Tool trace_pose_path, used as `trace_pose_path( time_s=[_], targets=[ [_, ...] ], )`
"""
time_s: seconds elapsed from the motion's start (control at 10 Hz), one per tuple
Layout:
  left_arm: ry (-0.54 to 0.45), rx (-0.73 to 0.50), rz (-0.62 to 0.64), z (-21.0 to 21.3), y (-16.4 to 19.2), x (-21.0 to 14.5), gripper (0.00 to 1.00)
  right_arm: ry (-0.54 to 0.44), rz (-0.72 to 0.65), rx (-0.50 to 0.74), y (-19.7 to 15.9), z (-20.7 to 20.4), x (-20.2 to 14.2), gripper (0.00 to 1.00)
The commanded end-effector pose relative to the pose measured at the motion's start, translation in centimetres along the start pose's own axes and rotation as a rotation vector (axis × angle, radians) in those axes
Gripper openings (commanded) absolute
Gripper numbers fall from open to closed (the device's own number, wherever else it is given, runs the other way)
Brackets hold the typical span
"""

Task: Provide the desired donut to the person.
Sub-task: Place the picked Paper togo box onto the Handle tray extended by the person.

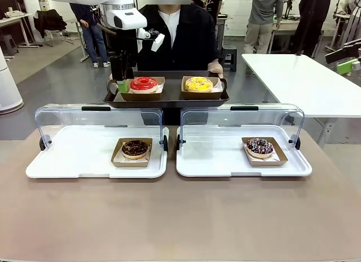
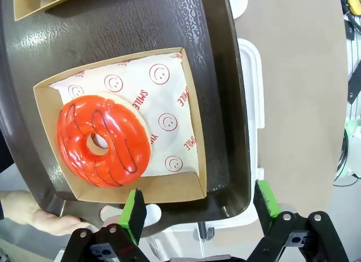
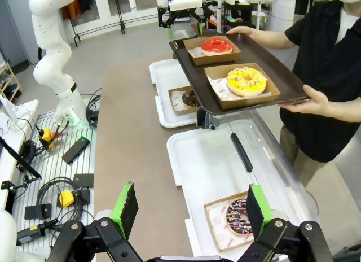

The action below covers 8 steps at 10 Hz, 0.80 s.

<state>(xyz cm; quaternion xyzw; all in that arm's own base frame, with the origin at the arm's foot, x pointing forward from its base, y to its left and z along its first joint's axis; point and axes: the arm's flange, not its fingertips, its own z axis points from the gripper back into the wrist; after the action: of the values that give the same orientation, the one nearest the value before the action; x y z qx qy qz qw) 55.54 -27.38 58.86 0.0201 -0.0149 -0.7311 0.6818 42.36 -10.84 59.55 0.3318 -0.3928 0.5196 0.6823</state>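
You see the person (image 1: 180, 36) across the table, holding a dark tray (image 1: 166, 98) level in both hands above the far edge. On the tray sit two cardboard boxes: one with a red donut (image 1: 144, 83) on the robot's left side, one with a yellow donut (image 1: 198, 83) on the right.

Your left gripper (image 1: 120, 84) is at the tray's left end, beside the red donut's box. In the left wrist view, its green pads (image 2: 134, 214) stand wide apart, one over the near wall of the box, the other beyond the tray's rim, with nothing between them. The red donut lies on smiley-print paper, free of the fingers. The person's hand (image 2: 39, 211) grips the tray's corner close by.

Your right gripper (image 3: 189, 208) is back on the robot's side, high over the table, its fingers spread wide and empty.

On the table you have two white trays under raised clear lids: the left tray (image 1: 96, 157) holds a chocolate donut (image 1: 135, 148), the right tray (image 1: 242, 160) a sprinkled donut (image 1: 260, 147).
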Motion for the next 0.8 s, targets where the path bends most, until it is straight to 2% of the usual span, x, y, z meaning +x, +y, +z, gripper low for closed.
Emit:
trace_pose_path(
  time_s=[0.0,0.4,0.7],
  targets=[
    [-0.04,-0.019,0.012,1.0,-0.9,-1.6,0.98,-0.006,0.001,-0.001,0.1,0.0,0.1,1.0],
    [-0.115,0.033,0.046,2.6,-5.3,-10.2,0.98,-0.006,0.001,-0.001,0.1,0.0,0.1,1.0],
    [-0.119,0.074,0.079,2.6,-8.5,-15.1,0.98,-0.006,0.001,-0.001,0.1,0.0,0.1,1.0]
  ],
)
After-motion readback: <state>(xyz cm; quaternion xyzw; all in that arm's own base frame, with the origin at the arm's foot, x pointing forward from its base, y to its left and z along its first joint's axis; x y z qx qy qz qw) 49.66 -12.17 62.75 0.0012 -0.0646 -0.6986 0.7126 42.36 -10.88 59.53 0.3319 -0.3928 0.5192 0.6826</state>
